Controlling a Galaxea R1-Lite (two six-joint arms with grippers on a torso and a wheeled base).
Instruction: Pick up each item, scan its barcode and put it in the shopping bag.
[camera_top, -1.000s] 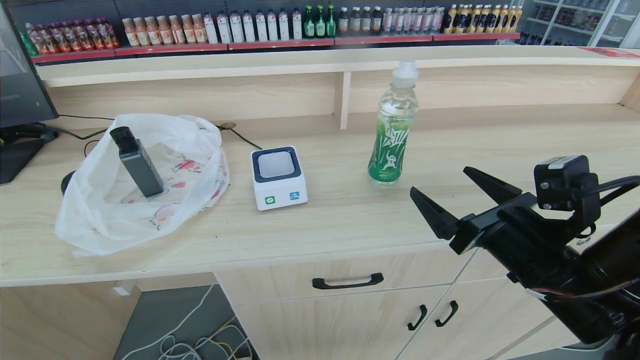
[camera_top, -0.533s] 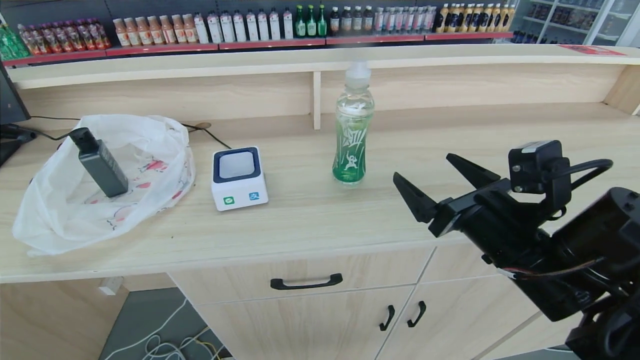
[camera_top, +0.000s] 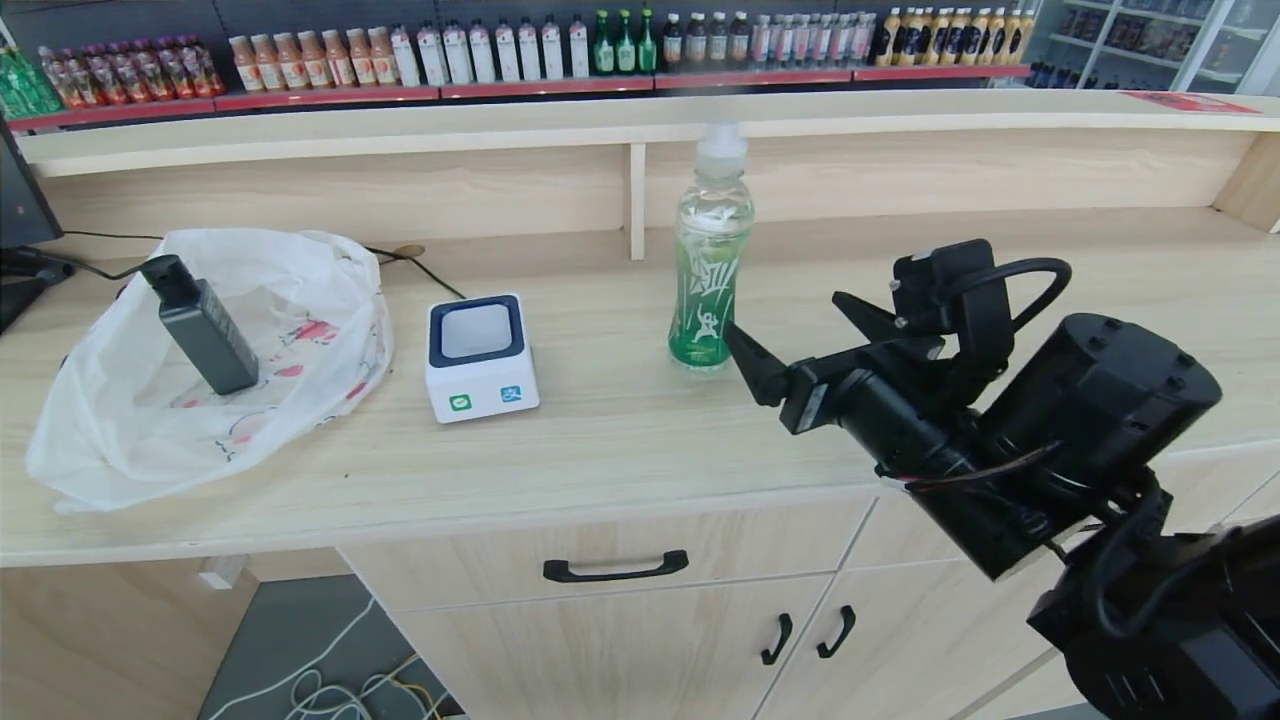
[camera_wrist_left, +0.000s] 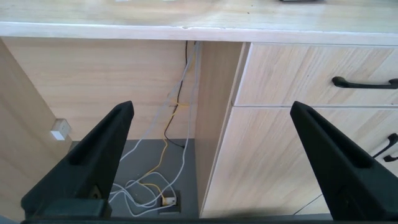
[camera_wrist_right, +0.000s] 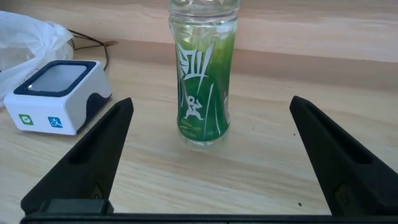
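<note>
Bottle (camera_top: 710, 270) stands upright on the counter (camera_top: 620, 440), to the right of the scanner (camera_top: 482, 357), untouched.

Change over the last half second: the right gripper (camera_top: 790, 318) has advanced from well clear of the bottle to near its lower body, at label height. Bottle, scanner and bag (camera_top: 120, 440) have not moved. Before that the head camera panned, so the earlier sideways shift of the scene is not object motion.

Implication: the approach for the pick is under way. Grasp, scan and bagging are judged outstanding for this item. One dark item (camera_top: 205, 330) already stands in the bag.

Right gripper: jaws spread wide, nothing held, nothing touched. In the right wrist view the bottle is centred between the fingers but lies beyond their tips.

Left gripper (camera_wrist_left: 211, 112): jaws wide apart, empty, held low before the cabinet below the counter edge.
</note>
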